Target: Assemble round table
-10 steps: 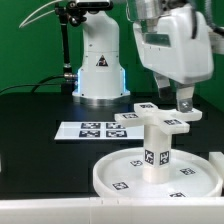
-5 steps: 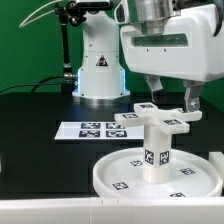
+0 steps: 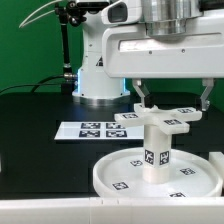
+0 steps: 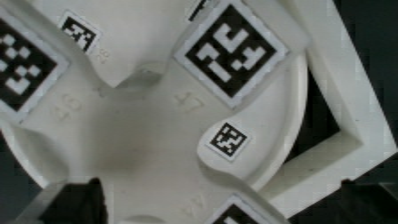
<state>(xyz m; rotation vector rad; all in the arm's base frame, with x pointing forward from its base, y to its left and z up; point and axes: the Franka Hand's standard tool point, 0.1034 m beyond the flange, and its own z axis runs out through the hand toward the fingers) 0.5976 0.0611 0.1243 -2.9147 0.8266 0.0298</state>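
Note:
The large rimmed round disc [image 3: 120, 178] lies at the front of the black table. The short thick cylinder leg [image 3: 156, 150] stands upright on its middle. The cross-shaped base piece [image 3: 160, 117] sits on top of the leg, tags facing up. My gripper [image 3: 173, 97] hangs just above the cross, open and empty, with one finger [image 3: 140, 93] toward the exterior view's left and the other toward its right. In the wrist view the cross [image 4: 160, 110] fills the picture, its tags close below, and my gripper [image 4: 210, 208] shows as dark fingertips [image 4: 75, 205] on either side.
The marker board [image 3: 88, 130] lies flat behind the disc, toward the exterior view's left. The arm's white pedestal [image 3: 98, 70] stands at the back. A white object [image 3: 216, 158] shows at the right edge, beside the disc.
The gripper has stayed over the cross, and has turned so its broad face meets the camera. The parts have not moved.

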